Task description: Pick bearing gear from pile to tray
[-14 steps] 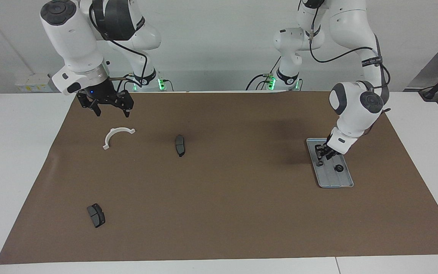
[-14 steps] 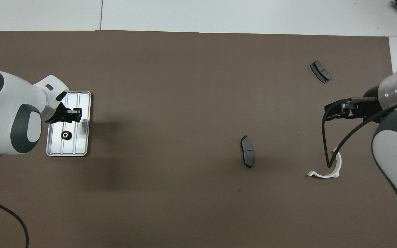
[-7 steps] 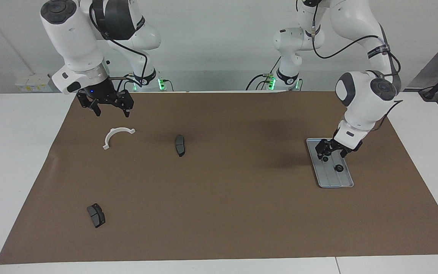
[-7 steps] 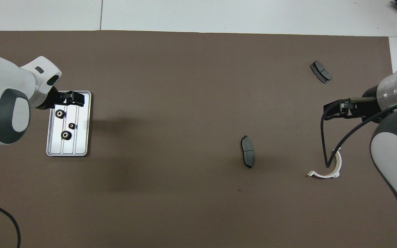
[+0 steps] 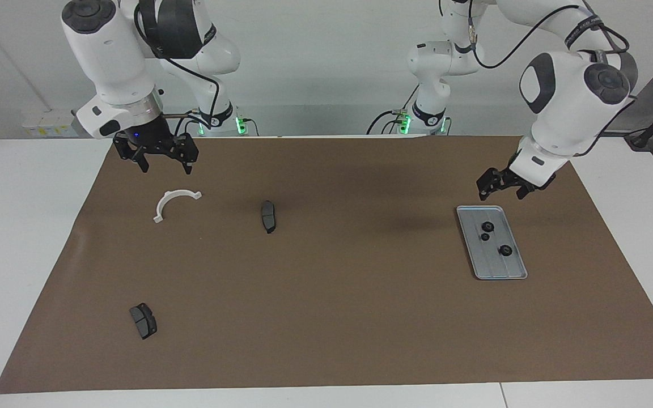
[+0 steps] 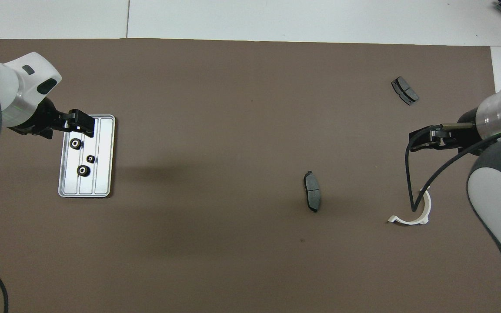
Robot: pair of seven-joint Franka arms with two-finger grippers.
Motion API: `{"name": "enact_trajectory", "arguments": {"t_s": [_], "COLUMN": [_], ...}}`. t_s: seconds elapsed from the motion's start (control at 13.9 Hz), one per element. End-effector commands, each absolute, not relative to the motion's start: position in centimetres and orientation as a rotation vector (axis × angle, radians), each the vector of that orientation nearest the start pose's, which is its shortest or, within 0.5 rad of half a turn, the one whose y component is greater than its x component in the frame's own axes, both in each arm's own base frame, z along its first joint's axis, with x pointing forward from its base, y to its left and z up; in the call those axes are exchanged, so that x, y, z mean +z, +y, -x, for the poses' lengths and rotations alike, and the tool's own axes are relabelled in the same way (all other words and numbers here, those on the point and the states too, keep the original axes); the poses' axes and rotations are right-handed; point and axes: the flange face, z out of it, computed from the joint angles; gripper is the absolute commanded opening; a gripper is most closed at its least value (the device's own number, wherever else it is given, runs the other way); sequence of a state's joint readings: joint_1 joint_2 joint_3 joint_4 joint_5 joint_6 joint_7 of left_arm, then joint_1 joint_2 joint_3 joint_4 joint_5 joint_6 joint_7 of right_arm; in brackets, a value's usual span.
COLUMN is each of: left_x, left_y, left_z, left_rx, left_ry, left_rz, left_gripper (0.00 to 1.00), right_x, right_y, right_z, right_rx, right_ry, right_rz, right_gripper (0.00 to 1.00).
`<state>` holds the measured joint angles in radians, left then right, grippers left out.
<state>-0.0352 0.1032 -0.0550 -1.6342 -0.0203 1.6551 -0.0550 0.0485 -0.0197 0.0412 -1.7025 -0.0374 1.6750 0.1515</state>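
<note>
The silver tray (image 5: 509,268) (image 6: 102,182) lies on the brown mat at the left arm's end of the table. Three small black bearing gears (image 5: 487,227) (image 6: 75,144) lie in it, apart from one another. My left gripper (image 5: 501,191) (image 6: 83,126) hangs open and empty in the air over the tray, touching nothing. What shows of the pile is a white half-ring bracket (image 5: 174,202) (image 6: 411,215) and two dark brake pads (image 5: 268,216) (image 6: 312,197). My right gripper (image 5: 168,168) (image 6: 422,141) waits open above the mat by the bracket.
The second brake pad (image 5: 143,320) (image 6: 405,90) lies farthest from the robots at the right arm's end. The brown mat (image 5: 326,317) covers most of the white table. A black cable (image 6: 409,187) hangs from the right arm over the bracket.
My left gripper opened in the tray, let go of a gear and rose clear of the tray. Two more gears now show beside the first. The right arm barely moved.
</note>
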Motion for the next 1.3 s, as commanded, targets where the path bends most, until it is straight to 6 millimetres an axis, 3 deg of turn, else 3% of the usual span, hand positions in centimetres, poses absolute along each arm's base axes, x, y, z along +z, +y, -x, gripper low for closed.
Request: {"name": "enact_trajectory", "arguments": {"t_s": [0.0,0.36,1.22], "left_x": [58.0,58.9,57.2], "left_y": [-4.8,-5.3,-5.1], "left_z": [-55.3,-55.2,-56.2], "left_rx": [0.117,0.035,-0.072], "left_ry": [0.034,0.045,0.039], "left_rz": [3.164,3.168,3.171], "left_gripper": [1.00,1.00,1.00], "right_x": [59.2,60.3,59.0], "right_y": [4.6,3.5,3.8], "right_z": [-54.7,-55.1,-54.2], "right_rx": [-0.003,-0.031,0.042], "right_ry": [0.064,0.076,0.101], "right_rz": [3.196,3.181,3.181], "right_gripper": [1.00,1.00,1.00]}}
